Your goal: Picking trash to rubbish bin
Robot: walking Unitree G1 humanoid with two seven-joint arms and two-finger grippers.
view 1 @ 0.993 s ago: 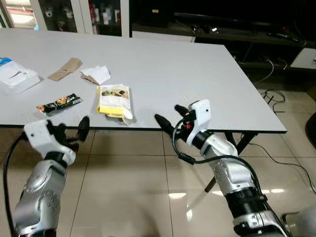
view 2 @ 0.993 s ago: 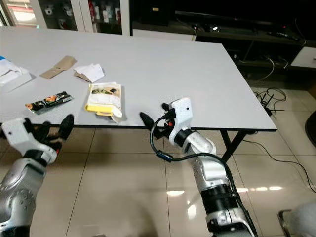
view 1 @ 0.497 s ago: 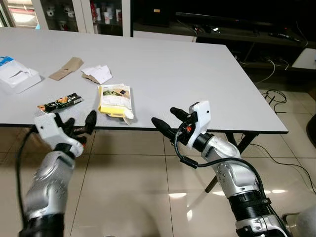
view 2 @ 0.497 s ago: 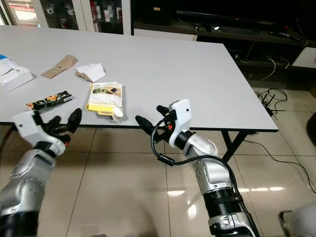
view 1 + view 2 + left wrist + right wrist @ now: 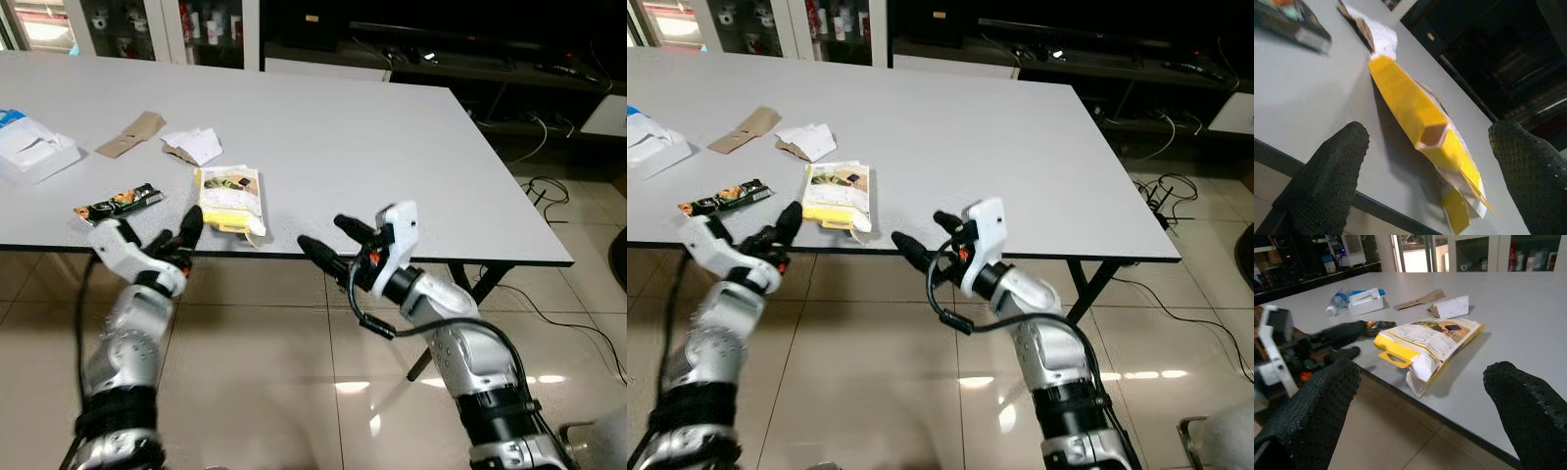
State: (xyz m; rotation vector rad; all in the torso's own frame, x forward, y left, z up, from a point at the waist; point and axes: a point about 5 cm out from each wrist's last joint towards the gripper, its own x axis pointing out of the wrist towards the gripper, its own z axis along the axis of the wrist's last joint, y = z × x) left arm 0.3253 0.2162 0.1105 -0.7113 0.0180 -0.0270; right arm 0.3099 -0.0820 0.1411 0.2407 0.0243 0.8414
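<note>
The flattened yellow box (image 5: 229, 199) lies at the table's (image 5: 392, 147) near edge, between the left end effector (image 5: 174, 240) and right end effector (image 5: 331, 239), both spread apart.

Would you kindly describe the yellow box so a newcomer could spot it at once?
Look at the large white table and follow its near edge toward the left gripper. The flattened yellow box lies there, the only bright yellow item, larger than the dark snack wrapper beside it.

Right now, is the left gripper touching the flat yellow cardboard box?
Apart. The left wrist view shows bare grey table between the open left gripper and the flat yellow cardboard box.
</note>
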